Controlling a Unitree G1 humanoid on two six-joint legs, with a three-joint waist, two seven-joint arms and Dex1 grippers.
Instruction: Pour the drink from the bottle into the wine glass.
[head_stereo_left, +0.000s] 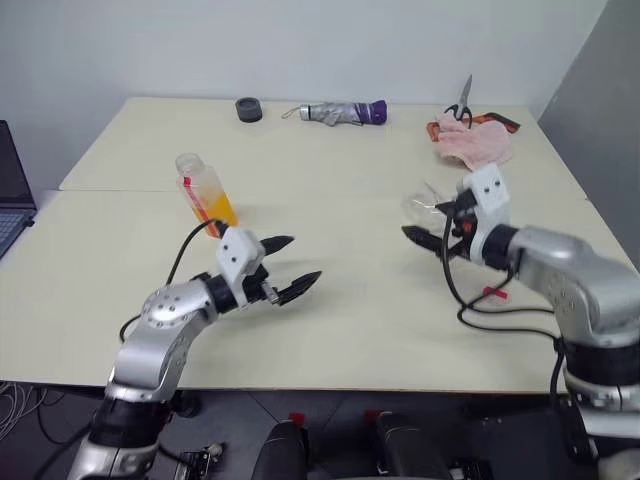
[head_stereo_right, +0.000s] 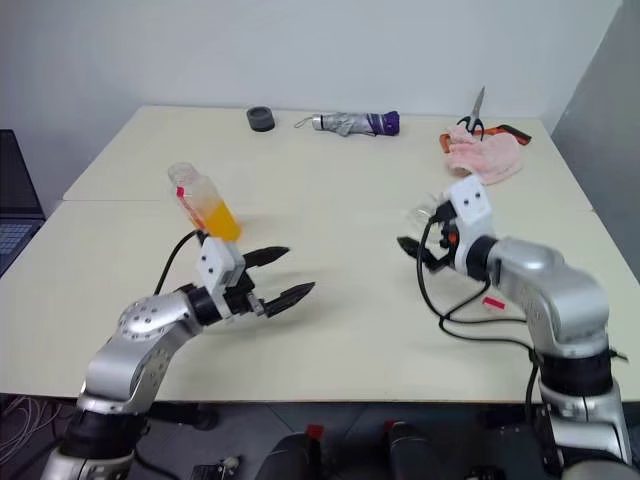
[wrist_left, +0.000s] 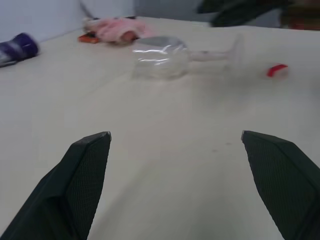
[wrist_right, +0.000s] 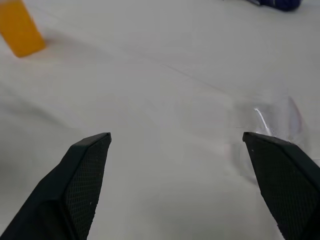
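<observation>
The small clear squarish plastic bottle (head_stereo_left: 203, 191) of orange-yellow drink (head_stereo_left: 217, 209) stands upright on the pale table (head_stereo_left: 340, 310) just beyond the left gripper (head_stereo_left: 292, 268), its cap lost against the tabletop. The clear stemmed wine glass (wrist_left: 165, 56) lies on its side beside the right gripper (head_stereo_left: 428, 226), which partly hides it from the head views. Both grippers are spread wide and hold nothing.

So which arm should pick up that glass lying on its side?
The right. The wine glass lies tipped over on the table right by the open right gripper. The open left gripper is nearer the bottle, so it could probably take that.
</observation>
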